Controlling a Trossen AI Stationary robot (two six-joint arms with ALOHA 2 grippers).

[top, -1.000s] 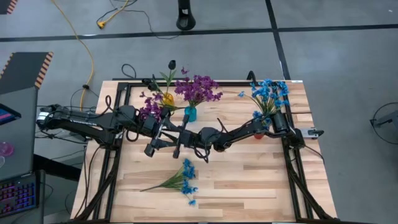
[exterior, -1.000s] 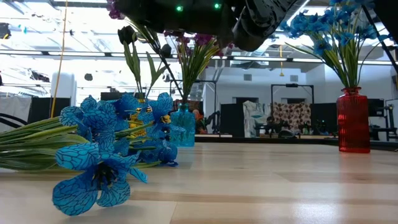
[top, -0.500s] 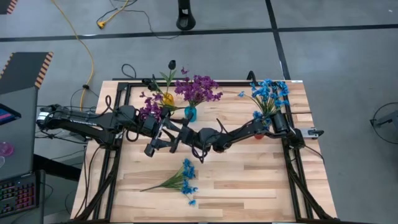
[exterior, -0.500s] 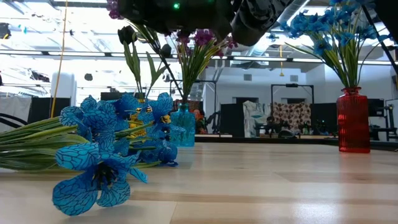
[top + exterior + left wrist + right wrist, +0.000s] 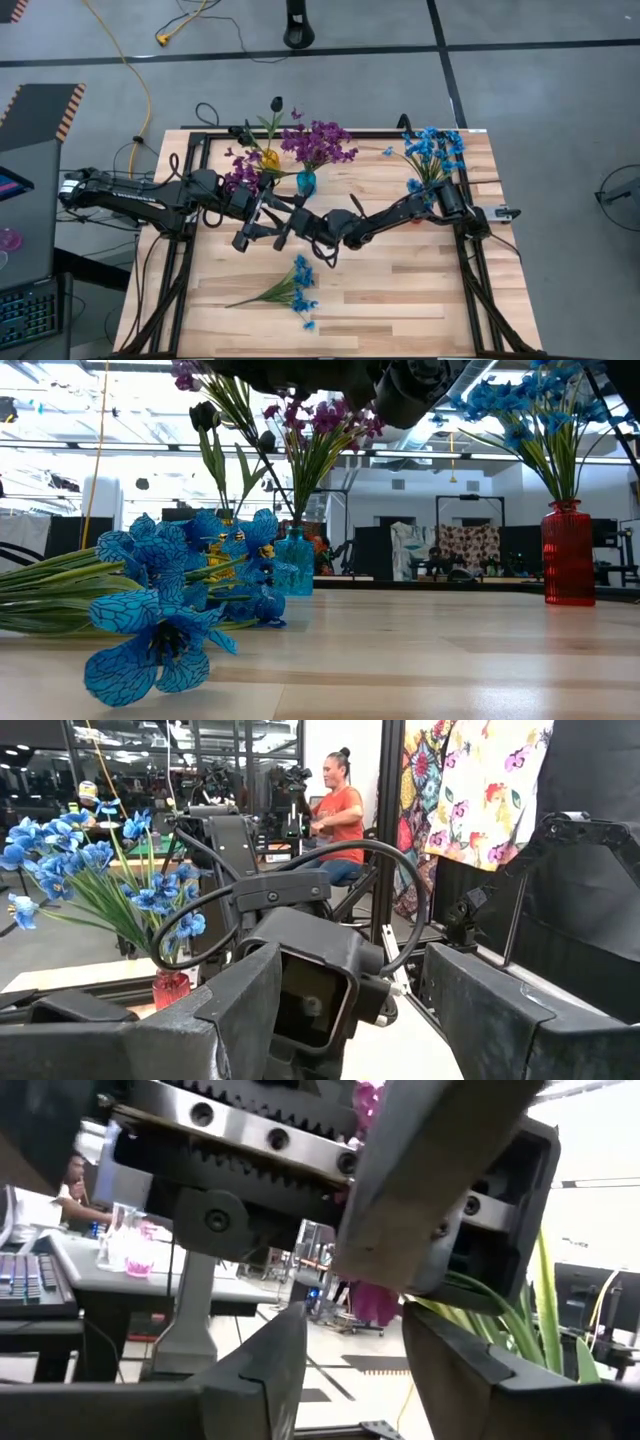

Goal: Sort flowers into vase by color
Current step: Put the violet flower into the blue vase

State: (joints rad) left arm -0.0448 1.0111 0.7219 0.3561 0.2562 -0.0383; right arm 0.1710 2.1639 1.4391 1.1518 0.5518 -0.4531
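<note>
Both arms are meeting over the middle of the wooden table [image 5: 400, 290], well above its surface. The left gripper [image 5: 272, 228] is hanging there with its two fingers spread wide, and nothing is sitting between them. The right gripper [image 5: 305, 228] is pointing straight at it, just beside it; its fingers [image 5: 262, 1370] are standing a little apart with a narrow gap showing, and I cannot see any stem caught in that gap. A loose bunch of blue flowers [image 5: 290, 288] is lying flat on the table nearer the front edge, stems pointing toward the left side, blossoms clustered just below where the grippers are hovering. At the back of the table, purple flowers [image 5: 318, 143] are standing in a small teal vase [image 5: 306, 183], and beside it a yellow vase [image 5: 269, 159] is holding a dark blossom on a tall stem. Off at the right rear corner, more blue flowers [image 5: 432, 152] are standing upright in a red vase [image 5: 568, 553]. In the left wrist view a person in an orange top [image 5: 337, 808] is sitting at a desk in the room beyond the table.
</note>
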